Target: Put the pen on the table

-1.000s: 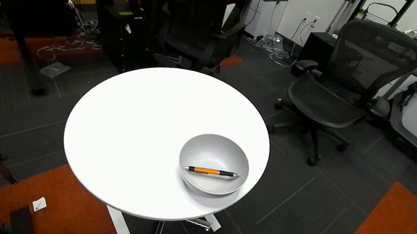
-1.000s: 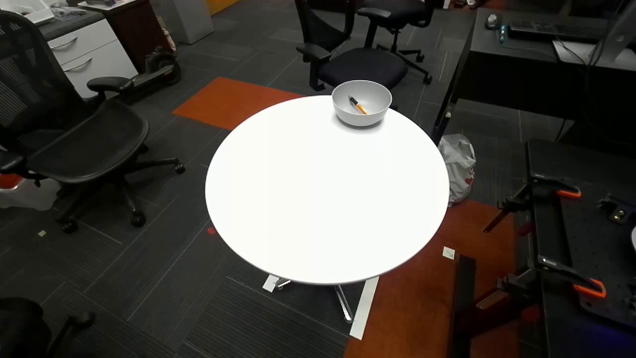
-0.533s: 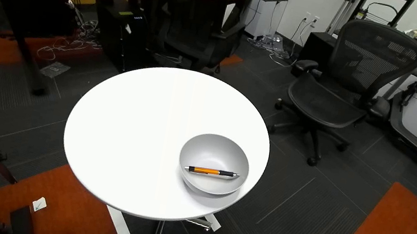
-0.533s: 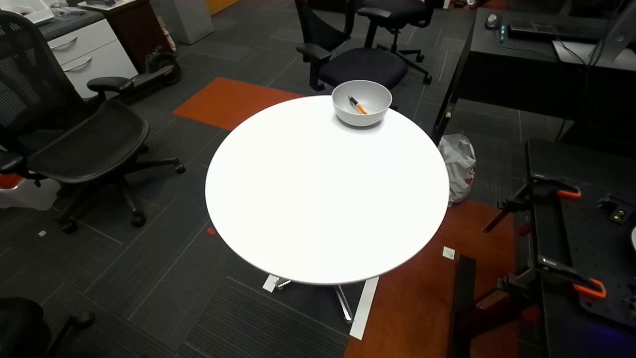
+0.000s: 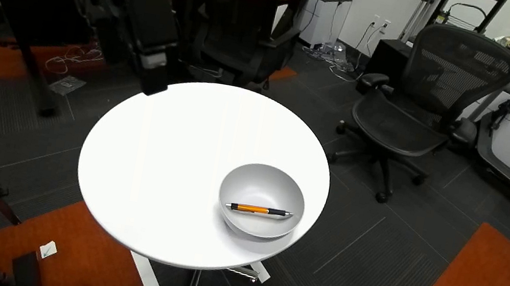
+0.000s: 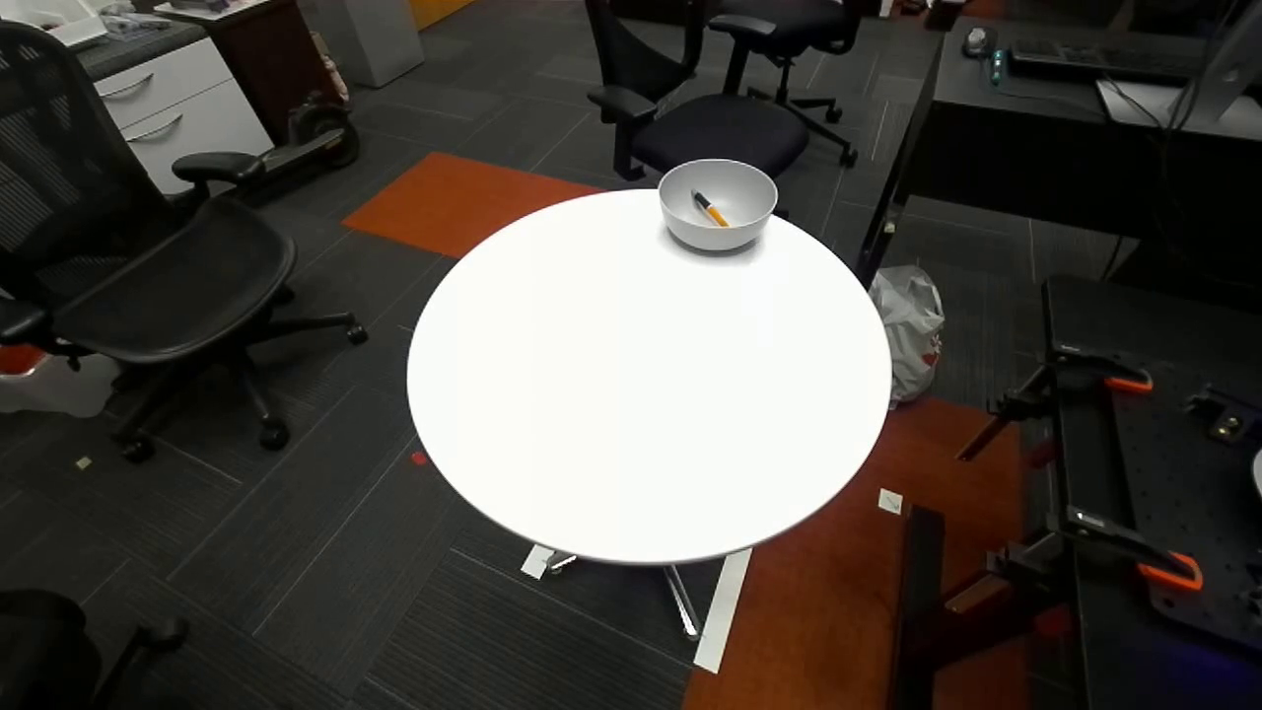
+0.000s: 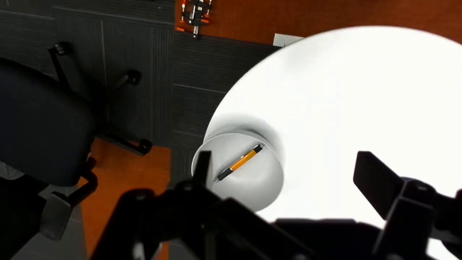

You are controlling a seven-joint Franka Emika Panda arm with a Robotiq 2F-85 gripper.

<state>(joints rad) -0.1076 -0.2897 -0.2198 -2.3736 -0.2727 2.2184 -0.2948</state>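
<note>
The pen (image 7: 241, 163) is held in the grey bowl (image 7: 258, 187), which is set near the edge of the round table (image 7: 346, 94); the gripper (image 7: 283, 168) is well apart from the bowl, with its fingers (image 7: 377, 183) spread wide and nothing pinched; in the wrist view the pen is seen between them, nearer the finger on that view's left, its long side slanted to the line from finger to finger; a turn is probably needed, so that the pen can be pinched across its thin middle.
</note>
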